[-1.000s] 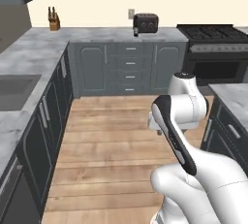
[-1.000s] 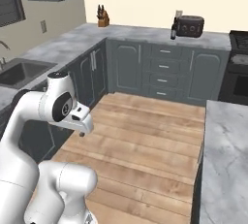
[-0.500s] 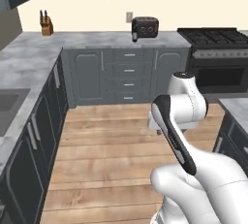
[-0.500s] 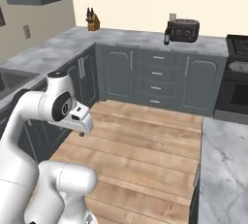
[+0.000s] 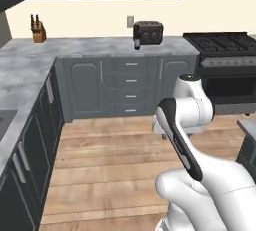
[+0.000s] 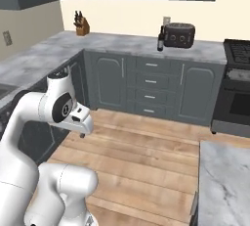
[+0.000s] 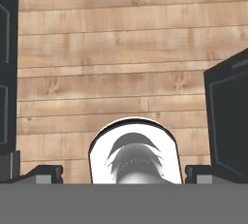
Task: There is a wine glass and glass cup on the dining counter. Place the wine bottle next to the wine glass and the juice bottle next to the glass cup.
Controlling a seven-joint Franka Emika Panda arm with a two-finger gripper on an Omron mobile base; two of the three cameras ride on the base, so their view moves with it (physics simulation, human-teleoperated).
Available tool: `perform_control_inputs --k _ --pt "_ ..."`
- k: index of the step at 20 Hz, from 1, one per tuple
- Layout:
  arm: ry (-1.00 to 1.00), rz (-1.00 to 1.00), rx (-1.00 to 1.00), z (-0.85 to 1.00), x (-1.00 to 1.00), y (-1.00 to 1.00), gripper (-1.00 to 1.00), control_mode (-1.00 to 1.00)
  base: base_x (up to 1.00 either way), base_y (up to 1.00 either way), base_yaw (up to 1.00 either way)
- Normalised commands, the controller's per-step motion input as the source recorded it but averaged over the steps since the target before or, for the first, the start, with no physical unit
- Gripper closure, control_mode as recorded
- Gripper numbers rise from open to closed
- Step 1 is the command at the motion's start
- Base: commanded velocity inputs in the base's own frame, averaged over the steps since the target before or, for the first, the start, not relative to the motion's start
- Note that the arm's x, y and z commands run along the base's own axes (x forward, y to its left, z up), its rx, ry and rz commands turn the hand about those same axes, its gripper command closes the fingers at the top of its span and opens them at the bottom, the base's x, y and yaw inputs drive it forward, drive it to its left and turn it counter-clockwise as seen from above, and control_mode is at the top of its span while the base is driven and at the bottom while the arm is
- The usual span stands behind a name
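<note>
A slim dark wine bottle (image 5: 136, 42) (image 6: 160, 39) stands upright on the far wall counter, just left of the toaster (image 5: 148, 32) (image 6: 178, 34). My gripper (image 5: 160, 128) (image 6: 83, 130) (image 7: 123, 172) hangs folded close to the arm and points down at the wooden floor, far from the bottle. Its fingertips (image 7: 46, 171) stand wide apart, open, with nothing between them. A corner of the marble dining counter (image 6: 225, 181) (image 5: 248, 125) shows at the right. The wine glass, the glass cup and the juice bottle are out of view.
Grey cabinets run along the back wall and the left side. A knife block (image 5: 36, 29) (image 6: 81, 24) stands in the counter's corner. A black stove (image 5: 226, 50) (image 6: 237, 93) is at the right. Wooden floor (image 5: 110, 150) lies between. Dark cabinet faces (image 7: 227, 116) flank the hand view.
The whole scene has shifted in both base views and the wall counter looks nearer, so the base has driven. The arm keeps the same folded pose and the gripper stays open.
</note>
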Motion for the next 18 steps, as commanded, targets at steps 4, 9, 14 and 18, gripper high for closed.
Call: perform_control_inputs --k 4,9,14,18 --pt "0.0 0.0 0.0 0.0 0.0 0.0 -1.0 1.0 0.65 -0.06 -0.11" --pt "0.0 0.0 0.0 0.0 0.0 0.0 -1.0 1.0 0.68 -0.06 -0.08" --pt "0.0 0.0 0.0 0.0 0.0 0.0 -1.0 1.0 0.83 -0.06 0.0" --pt "0.0 0.0 0.0 0.0 0.0 0.0 -1.0 1.0 0.82 -0.06 0.0"
